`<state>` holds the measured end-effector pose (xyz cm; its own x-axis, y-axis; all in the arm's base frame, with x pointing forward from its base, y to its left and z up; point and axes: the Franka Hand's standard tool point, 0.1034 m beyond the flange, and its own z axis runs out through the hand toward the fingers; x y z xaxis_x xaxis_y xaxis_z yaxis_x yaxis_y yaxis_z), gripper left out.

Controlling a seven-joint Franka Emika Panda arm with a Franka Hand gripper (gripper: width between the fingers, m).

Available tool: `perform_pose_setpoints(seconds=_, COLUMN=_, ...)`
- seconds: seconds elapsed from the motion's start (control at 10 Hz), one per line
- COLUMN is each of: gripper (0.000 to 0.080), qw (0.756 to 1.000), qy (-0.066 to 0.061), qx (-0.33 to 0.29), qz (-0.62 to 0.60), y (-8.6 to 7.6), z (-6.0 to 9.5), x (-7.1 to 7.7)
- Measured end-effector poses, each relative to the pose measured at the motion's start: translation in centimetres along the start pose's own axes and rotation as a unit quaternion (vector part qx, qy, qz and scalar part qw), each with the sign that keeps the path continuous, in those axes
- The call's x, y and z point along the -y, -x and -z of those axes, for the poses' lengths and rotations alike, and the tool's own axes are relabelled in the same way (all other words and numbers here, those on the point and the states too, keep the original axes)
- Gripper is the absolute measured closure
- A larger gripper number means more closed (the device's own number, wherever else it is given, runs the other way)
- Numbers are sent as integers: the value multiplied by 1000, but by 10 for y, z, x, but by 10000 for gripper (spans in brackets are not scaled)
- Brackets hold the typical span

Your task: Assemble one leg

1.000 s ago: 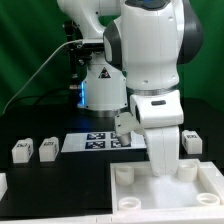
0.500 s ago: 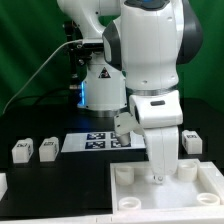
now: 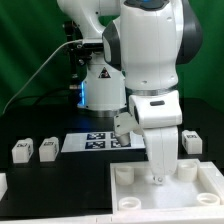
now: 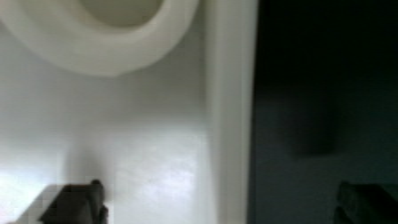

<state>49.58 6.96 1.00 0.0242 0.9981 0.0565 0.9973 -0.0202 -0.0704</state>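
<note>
My gripper (image 3: 157, 178) points down onto the large white tray-like part (image 3: 205, 195) at the exterior view's lower right. In the wrist view the gripper (image 4: 221, 203) is open and empty. Its dark fingertips (image 4: 71, 203) stand wide apart, one over the white part (image 4: 125, 130), the other over the black table, with the part's edge wall between them. A round corner post (image 4: 71, 50) shows close by. Two legs (image 3: 20, 151) (image 3: 46, 150), small white blocks with markers, stand at the exterior view's left. A third leg (image 3: 192, 141) stands at the right, behind the tray-like part.
The marker board (image 3: 95, 142) lies flat on the black table behind the tray-like part. The robot's base (image 3: 100, 85) stands at the back. The tray-like part has corner posts (image 3: 122, 175) (image 3: 186, 170). A small white piece (image 3: 3, 183) lies at the left edge.
</note>
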Motion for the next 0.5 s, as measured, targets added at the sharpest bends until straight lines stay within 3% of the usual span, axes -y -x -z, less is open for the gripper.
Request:
perform_pose_setpoints(seconds=0.2, gripper=150, qw=1000, qy=0, qx=0, qz=-4, y=0, z=1, x=0)
perform_pose_setpoints(seconds=0.4, gripper=150, qw=998, qy=8, qx=4, qz=-70, y=-11, z=26, x=4)
perform_pose_setpoints(seconds=0.5, gripper=150, qw=995, qy=10, qx=6, qz=-102, y=-21, z=35, x=16)
